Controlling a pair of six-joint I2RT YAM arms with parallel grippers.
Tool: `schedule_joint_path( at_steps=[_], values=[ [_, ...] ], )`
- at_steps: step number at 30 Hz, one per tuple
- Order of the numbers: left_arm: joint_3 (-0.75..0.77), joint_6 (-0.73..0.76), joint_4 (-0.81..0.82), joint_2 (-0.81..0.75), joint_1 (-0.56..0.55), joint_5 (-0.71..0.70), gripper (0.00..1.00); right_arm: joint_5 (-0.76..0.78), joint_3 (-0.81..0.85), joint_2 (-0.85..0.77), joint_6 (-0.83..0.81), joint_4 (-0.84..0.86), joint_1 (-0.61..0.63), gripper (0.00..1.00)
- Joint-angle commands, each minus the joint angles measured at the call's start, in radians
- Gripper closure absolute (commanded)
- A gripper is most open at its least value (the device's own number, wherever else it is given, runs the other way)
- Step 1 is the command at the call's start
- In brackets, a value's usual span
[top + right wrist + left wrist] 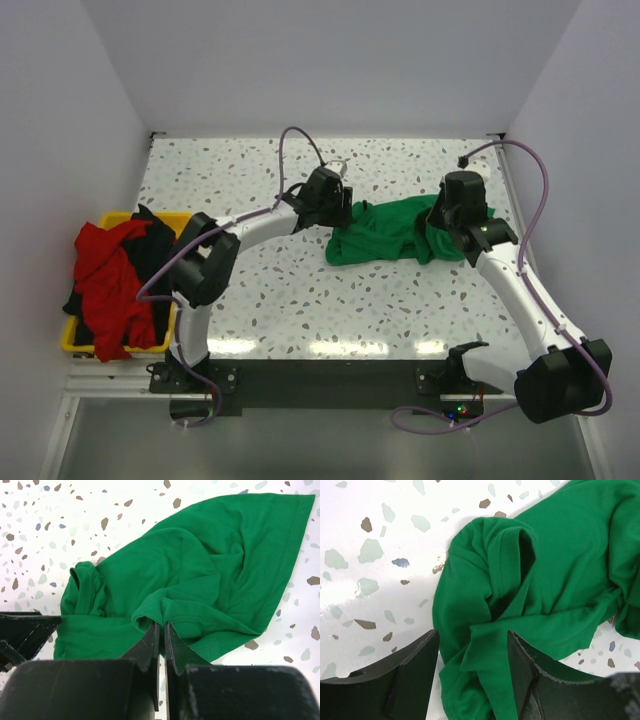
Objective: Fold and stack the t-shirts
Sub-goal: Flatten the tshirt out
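A bright green t-shirt [385, 232] lies crumpled on the speckled table [300, 290] between my two arms. My left gripper [335, 208] hovers over its left end. In the left wrist view this gripper [472, 640] is open, with a fold of the green t-shirt [545, 570] lying loose between the two black fingers [415, 665]. My right gripper [448, 225] is at the shirt's right end. In the right wrist view it [162, 626] is shut on a stitched hem of the green t-shirt [200, 575]. A red t-shirt [110, 280] and a black t-shirt [152, 240] are heaped at the left.
The red and black shirts spill over a yellow bin [70, 340] at the table's left edge. White walls close in the table on the left, back and right. Purple cables [540, 200] loop above both arms.
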Motion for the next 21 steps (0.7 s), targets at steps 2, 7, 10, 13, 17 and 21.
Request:
schedule_joint_path(
  at_steps=[2, 7, 10, 13, 17, 21],
  values=[
    [0.072, 0.039, 0.052, 0.045, 0.005, 0.069, 0.4, -0.018, -0.007, -0.002, 0.0, 0.048, -0.003, 1.0],
    [0.06, 0.022, 0.062, 0.06, 0.004, 0.09, 0.42, -0.017, -0.013, -0.003, -0.003, 0.057, -0.004, 1.0],
    [0.053, 0.013, 0.064, 0.069, 0.004, 0.098, 0.45, -0.017, -0.014, 0.0, -0.003, 0.059, -0.004, 1.0],
    [0.033, 0.002, 0.073, 0.06, 0.005, 0.109, 0.5, -0.015, -0.019, 0.0, -0.003, 0.059, -0.004, 1.0],
    [0.021, -0.002, 0.081, 0.042, 0.004, 0.121, 0.62, -0.008, -0.017, 0.0, -0.006, 0.057, -0.003, 1.0],
    [0.006, -0.005, 0.081, 0.027, 0.005, 0.136, 0.84, 0.0, -0.011, -0.003, -0.004, 0.05, -0.003, 1.0]
  ],
)
